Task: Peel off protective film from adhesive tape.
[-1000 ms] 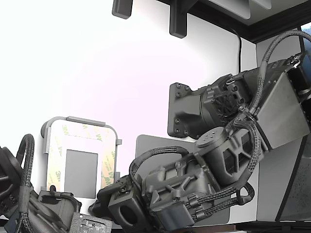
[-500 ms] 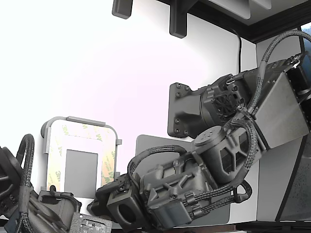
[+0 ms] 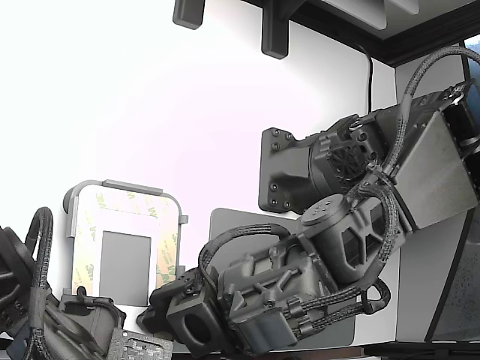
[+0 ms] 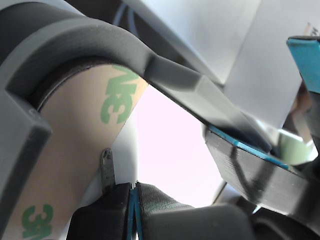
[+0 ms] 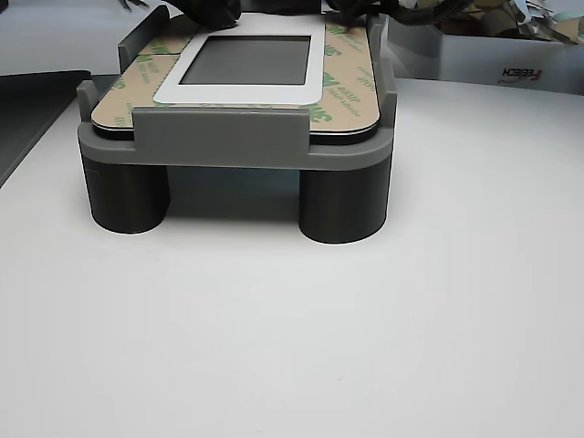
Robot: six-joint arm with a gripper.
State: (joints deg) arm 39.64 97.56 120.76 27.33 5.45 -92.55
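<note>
The light-grey tray (image 3: pixel 124 185) lies at the exterior view's lower left. Tape strips under peach protective film (image 3: pixel 166 255) with green "3M" logos border its grey window (image 3: pixel 125 256). My gripper (image 3: pixel 154 309) sits at the tray's near right corner in that view. In the wrist view the film (image 4: pixel 75 145) lies flat on the rounded corner of the tray (image 4: pixel 175 75). The gripper (image 4: pixel 132 192) has its dark fingers (image 4: pixel 155 197) pressed together beside the film's edge; I cannot tell whether they pinch it. The other view shows the film (image 5: pixel 351 78) flat on the raised tray (image 5: pixel 228 137).
A second dark arm (image 3: pixel 45 315) lies at the exterior view's lower left, below the tray. A large plain grey mat (image 3: pixel 232 225) lies under my arm. A black bracket (image 3: pixel 281 169) stands behind it. The other view shows white table (image 5: pixel 365 319) around the tray.
My arm dipped slightly toward the tray and eased back a little. The film stays flat on the tray.
</note>
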